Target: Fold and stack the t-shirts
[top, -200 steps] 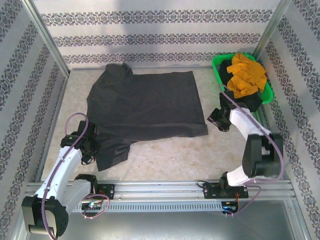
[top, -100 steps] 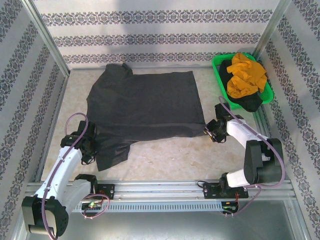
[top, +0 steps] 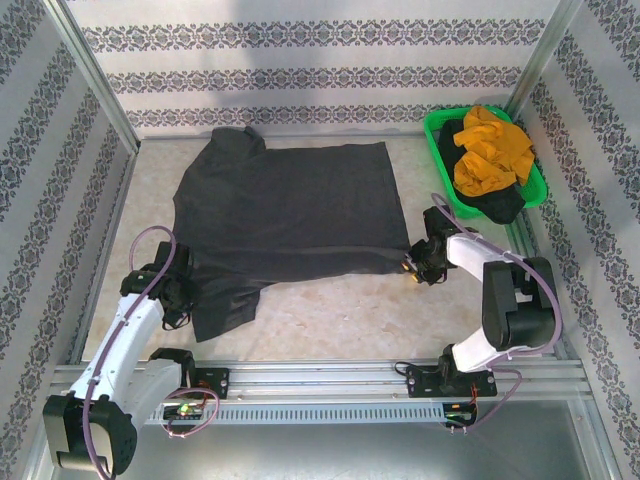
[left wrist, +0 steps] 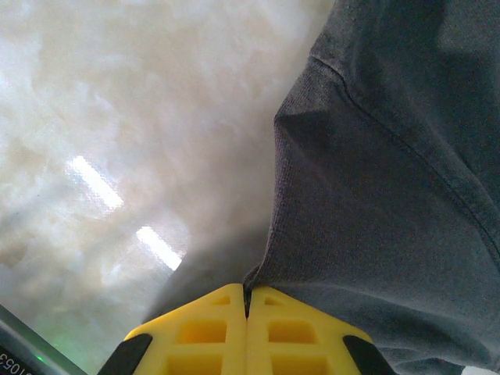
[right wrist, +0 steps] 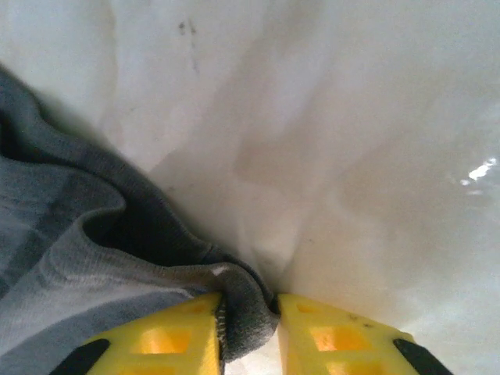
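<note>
dark charcoal-grey cloth t-shirt (top: 290, 205): spread mostly flat on the pale marbled table (top: 340, 310), nearer its far-left corner, with one flap trailing toward the near-left.
left claw (top: 180, 293): pressed together low over the table, pinching the cloth edge at the near-left flap, apparently a sleeve.
right claw (top: 414, 266): at the shirt's near-right corner, pinching a bunched fold of hem that fills the narrow gap between its fingers (right wrist: 180, 336).
bright green plastic basket (top: 433, 137): in the far-right corner of the table, holding a crumpled mustard-orange t-shirt (top: 492, 150) on top of a blackish t-shirt (top: 497, 206).
step in hand, as judged: securing both near corners, probably to lift the near edge and fold it toward the far edge.
risk, right side: only a small bite of hem between the fingers, so likely to slip free on lifting and drop that corner.
risk, left side: pinch sits on the very edge of the cloth, so a sharp pull could strip it out.
risk, fold: uneven lifting would skew the crease or drag the whole shirt across the smooth table.
risk, layers: grabbing one layer only would leave the underside behind and bunched.
</note>
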You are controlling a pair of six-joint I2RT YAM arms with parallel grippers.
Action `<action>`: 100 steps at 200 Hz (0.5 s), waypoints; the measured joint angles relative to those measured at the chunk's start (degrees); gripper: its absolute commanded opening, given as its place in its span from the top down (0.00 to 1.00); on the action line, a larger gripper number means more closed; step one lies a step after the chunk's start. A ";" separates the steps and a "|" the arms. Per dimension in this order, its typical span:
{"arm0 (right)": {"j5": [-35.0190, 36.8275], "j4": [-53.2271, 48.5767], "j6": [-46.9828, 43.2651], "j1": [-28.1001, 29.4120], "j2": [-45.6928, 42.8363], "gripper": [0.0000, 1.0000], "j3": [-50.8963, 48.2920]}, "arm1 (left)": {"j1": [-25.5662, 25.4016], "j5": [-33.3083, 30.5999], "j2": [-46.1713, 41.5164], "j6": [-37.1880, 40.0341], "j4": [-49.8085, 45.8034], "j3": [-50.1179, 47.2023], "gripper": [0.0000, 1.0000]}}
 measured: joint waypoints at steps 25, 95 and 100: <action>0.17 -2.47 0.13 0.02 2.29 0.89 2.75 | 0.00 -0.04 0.07 0.00 0.00 0.00 1.00; 0.90 -0.11 -1.55 0.07 2.58 1.00 9.92 | 0.24 -2.03 0.68 0.02 1.01 5.07 1.00; 0.92 -0.59 -1.92 0.07 1.81 1.00 11.13 | 0.35 -2.25 0.52 0.00 1.44 6.49 1.00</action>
